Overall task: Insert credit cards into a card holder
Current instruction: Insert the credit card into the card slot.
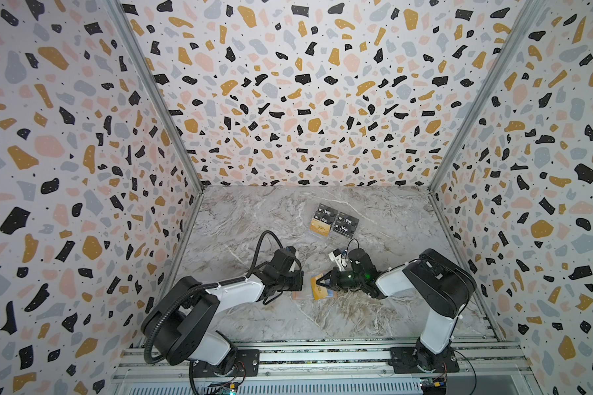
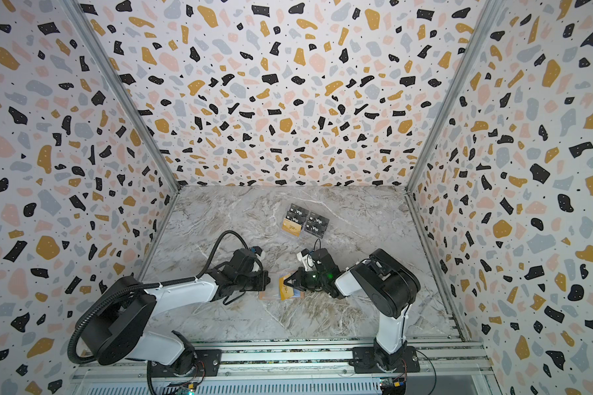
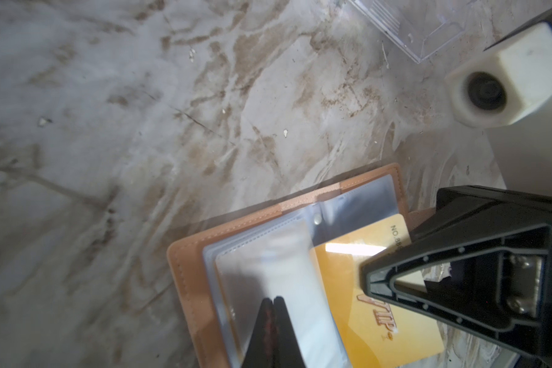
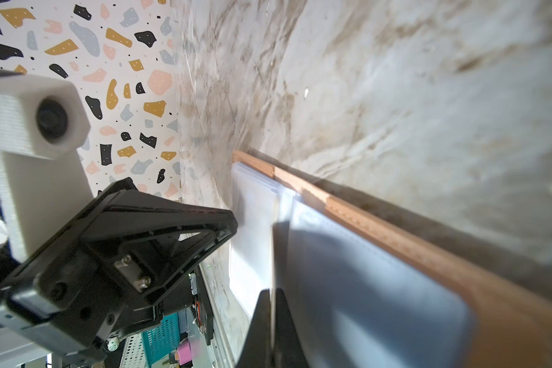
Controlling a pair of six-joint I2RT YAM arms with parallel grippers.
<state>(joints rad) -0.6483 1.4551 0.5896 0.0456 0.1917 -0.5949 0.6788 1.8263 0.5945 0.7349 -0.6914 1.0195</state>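
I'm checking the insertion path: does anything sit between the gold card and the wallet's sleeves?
Nothing visible does. The right gripper holds the card against the open wallet, and the left gripper seems to hold one sleeve up, clear of it.

Card holder (image 3: 185, 261): salmon leather-like cover, fine matt grain, stitched edges. Sleeves (image 3: 262, 255): thin clear bluish plastic, glossy, catching glare. Credit card (image 3: 338, 302): gold plastic, smooth and shiny, with a bright reflection. Table (image 3: 141, 127): marble-patterned, smooth, low sheen, with light specks. Stand (image 3: 427, 25): clear hard plastic. Rails (image 1: 322, 355): bare brushed metal.
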